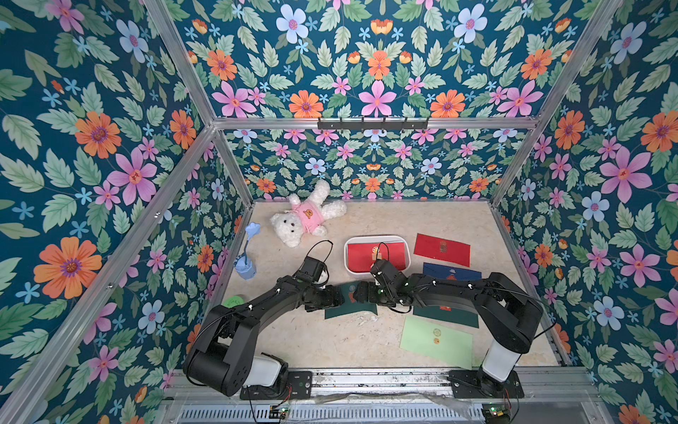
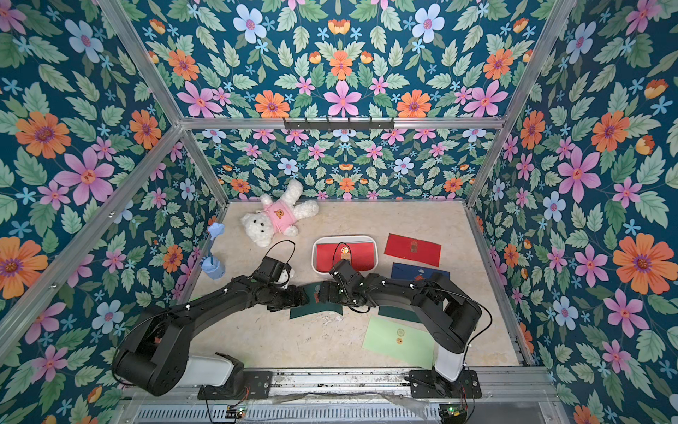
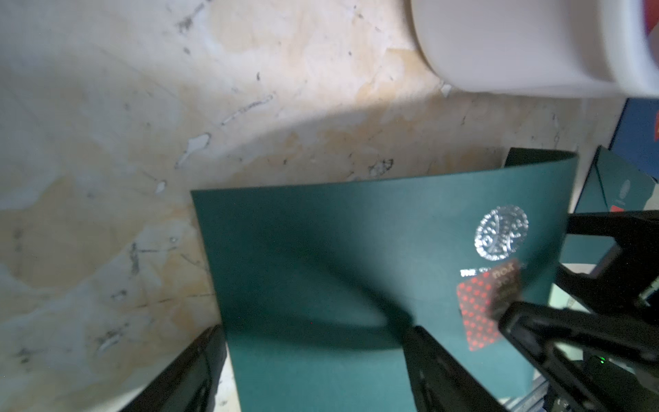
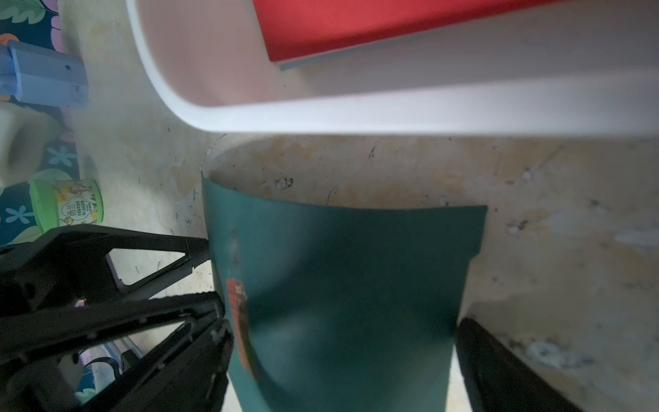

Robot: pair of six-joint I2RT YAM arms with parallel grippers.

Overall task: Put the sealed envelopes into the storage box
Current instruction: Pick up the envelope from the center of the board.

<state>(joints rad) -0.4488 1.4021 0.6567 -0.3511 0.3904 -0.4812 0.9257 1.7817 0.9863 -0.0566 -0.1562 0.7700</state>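
**A:** Floral walls (image 1: 91, 147), beige tabletop (image 1: 293, 341) with open room front-left. The left gripper (image 1: 340, 298) looks open over the dark green envelope (image 1: 348, 312), which bows mid-tabletop.

**B:** Yep, and the right gripper (image 1: 355, 293) faces it, jaws spread loose round the envelope's edges. Just behind is the storage box (image 1: 346, 257) with a red envelope (image 1: 361, 257) inside. A light green envelope (image 1: 436, 341) crowds the front-right edge.

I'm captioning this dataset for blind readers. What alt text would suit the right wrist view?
A dark green envelope bows between the wide-set fingers of the right gripper, with the left gripper close at its stickered side. Beyond it stands the white storage box with a red envelope inside.
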